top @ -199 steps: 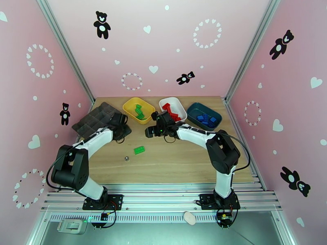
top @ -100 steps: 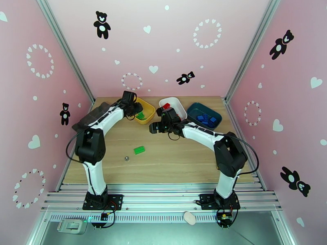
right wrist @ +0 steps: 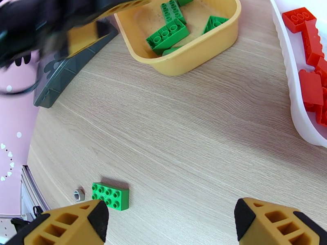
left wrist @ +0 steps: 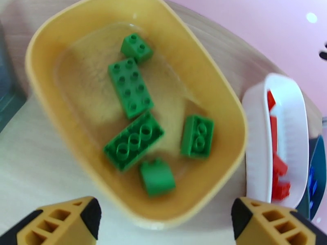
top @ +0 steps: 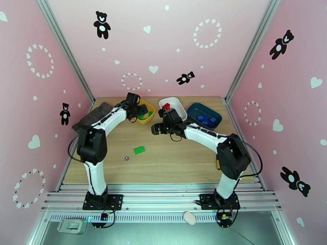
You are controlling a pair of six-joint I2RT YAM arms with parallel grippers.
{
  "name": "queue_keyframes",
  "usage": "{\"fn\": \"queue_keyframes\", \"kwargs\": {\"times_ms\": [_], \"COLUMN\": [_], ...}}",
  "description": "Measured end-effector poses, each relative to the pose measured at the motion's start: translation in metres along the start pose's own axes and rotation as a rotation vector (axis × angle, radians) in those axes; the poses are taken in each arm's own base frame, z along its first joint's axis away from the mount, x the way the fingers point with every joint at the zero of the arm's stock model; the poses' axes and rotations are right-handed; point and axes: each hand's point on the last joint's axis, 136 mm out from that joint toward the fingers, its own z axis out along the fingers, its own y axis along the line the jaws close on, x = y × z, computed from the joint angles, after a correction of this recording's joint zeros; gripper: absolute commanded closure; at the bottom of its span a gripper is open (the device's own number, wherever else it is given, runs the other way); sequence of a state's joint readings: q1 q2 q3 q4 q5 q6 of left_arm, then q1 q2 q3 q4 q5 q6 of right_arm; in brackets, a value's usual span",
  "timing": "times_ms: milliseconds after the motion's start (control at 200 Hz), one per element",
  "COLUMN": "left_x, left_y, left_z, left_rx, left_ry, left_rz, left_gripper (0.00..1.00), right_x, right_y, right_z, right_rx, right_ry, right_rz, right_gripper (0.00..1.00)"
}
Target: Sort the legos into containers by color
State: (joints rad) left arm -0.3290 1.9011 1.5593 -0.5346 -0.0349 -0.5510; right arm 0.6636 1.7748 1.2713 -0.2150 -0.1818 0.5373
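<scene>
Since half second ago: left arm eased further right, left end effector [left wrist: 163,219] now over yellow tray [left wrist: 32,74]; full second ago it sat by grey organizer [top: 83,122]. Right arm barely shifted.
Left arm stretched forward, fingers spread wide, empty, above five green bricks [left wrist: 133,141] in tray.
Right end effector [right wrist: 167,221] low over tabletop [right wrist: 184,131], spread wide, empty.
Lone green brick [right wrist: 110,195] on tabletop.
Red bricks [right wrist: 310,84] in white tray [right wrist: 288,74]; blue bricks [top: 204,118] in teal tray [top: 190,111].

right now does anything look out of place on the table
Yes: one green lego lies loose on the table beside a small metal piece, while the other greens sit in the yellow tray.
</scene>
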Motion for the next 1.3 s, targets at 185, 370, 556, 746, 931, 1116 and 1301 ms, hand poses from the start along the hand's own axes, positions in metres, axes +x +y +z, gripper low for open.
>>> {"fn": "queue_keyframes", "kwargs": {"times_ms": [185,370,556,746,931,1116,1301], "left_x": [0.019,0.064,0.127,0.162,0.173,0.191,0.205], "left_y": [-0.005,0.01,0.038,0.058,0.058,0.057,0.053], "left_z": [-0.055,-0.067,-0.049,-0.035,-0.027,-0.014,-0.015], "left_rx": [0.038,0.034,-0.001,-0.006,0.043,0.084,0.106], "left_ry": [-0.063,-0.032,0.075,0.139,0.138,0.179,0.204], "left_rz": [0.06,0.104,0.141,0.145,0.144,0.143,0.163], "left_gripper": [0.07,0.07,0.06,0.05,0.05,0.06,0.07], "right_x": [0.011,0.025,0.043,0.067,0.092,0.103,0.103], "right_y": [-0.004,-0.009,-0.013,-0.003,0.0,-0.003,-0.006], "right_z": [-0.005,-0.013,-0.018,-0.016,-0.012,-0.011,-0.018], "right_rx": [0.009,0.017,0.024,0.021,0.028,0.043,0.057], "right_ry": [0.012,0.025,0.046,0.087,0.128,0.139,0.121], "right_rz": [-0.003,0.0,0.003,-0.02,-0.031,-0.017,-0.008], "right_gripper": [0.14,0.14,0.14,0.14,0.14,0.14,0.14]}}
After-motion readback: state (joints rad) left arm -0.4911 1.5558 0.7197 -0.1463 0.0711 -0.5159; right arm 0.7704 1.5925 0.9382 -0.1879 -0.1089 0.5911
